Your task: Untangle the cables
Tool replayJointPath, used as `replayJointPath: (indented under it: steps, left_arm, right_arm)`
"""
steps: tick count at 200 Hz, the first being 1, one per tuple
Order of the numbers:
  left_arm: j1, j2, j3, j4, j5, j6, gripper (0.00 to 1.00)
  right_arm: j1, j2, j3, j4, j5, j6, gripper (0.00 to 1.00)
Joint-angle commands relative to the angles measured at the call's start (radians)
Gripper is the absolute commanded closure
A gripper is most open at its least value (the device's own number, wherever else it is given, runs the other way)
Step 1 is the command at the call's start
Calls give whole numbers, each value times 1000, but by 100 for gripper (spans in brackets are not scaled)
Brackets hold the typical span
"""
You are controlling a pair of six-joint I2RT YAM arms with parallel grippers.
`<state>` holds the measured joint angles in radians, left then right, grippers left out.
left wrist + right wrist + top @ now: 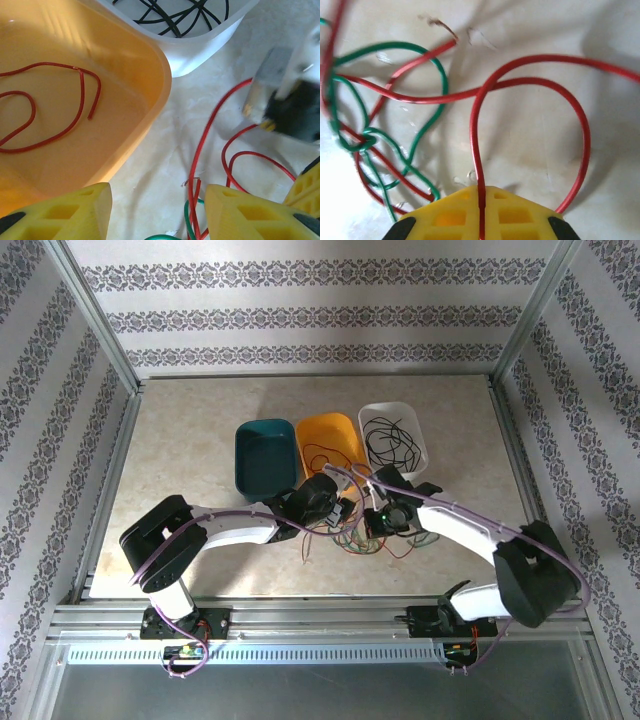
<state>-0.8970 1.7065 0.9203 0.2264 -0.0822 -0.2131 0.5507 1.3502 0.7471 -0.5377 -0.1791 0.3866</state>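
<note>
Red and green cables [370, 135]: knotted in a loose tangle on the worktop [190, 440], toward its near edge around the middle, between the two grippers.
Red loop [580, 125]: arches out of the tangle, and one end runs down into the right gripper.
Right gripper [481, 190]: fingers pressed together, clamped on the red loop, low over the right side of the tangle.
Left gripper [157, 205]: fingers apart, nothing between them, above the tangle's left side, beside the orange tub.
Orange tub [145, 70]: middle of a row of three beyond the tangle; a red strand [80, 100] curls inside it.
White tub [200, 47]: right of the orange one, touching it; black strands [170, 17] lie inside.
Teal tub [262, 440]: left end of the row.
</note>
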Motion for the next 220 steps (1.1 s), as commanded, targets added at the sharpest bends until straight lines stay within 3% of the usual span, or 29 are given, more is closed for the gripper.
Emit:
replayJointPath:
  steps: [1, 85, 130, 180, 202, 220]
  left_arm:
    - [-13, -2, -7, -19, -1, -5, 49]
    - [-13, 23, -20, -30, 77, 27, 49]
    - [-13, 49, -17, -16, 109, 20, 50]
    - [-13, 43, -35, -6, 111, 33, 50]
    - [-11, -7, -97, 89, 60, 9, 51]
    - [-11, -83, -165, 192, -80, -25, 50]
  right_arm:
    - [-35, -78, 49, -32, -10, 1, 100]
    - [-186, -410, 156, -13, -81, 72, 100]
    - [-273, -505, 148, 97, -206, 192, 100]
    - [-294, -577, 177, 128, -168, 211, 100]
    - [-296, -556, 199, 133, -169, 212, 100]
    - [-294, -522, 203, 179, -179, 235, 100]
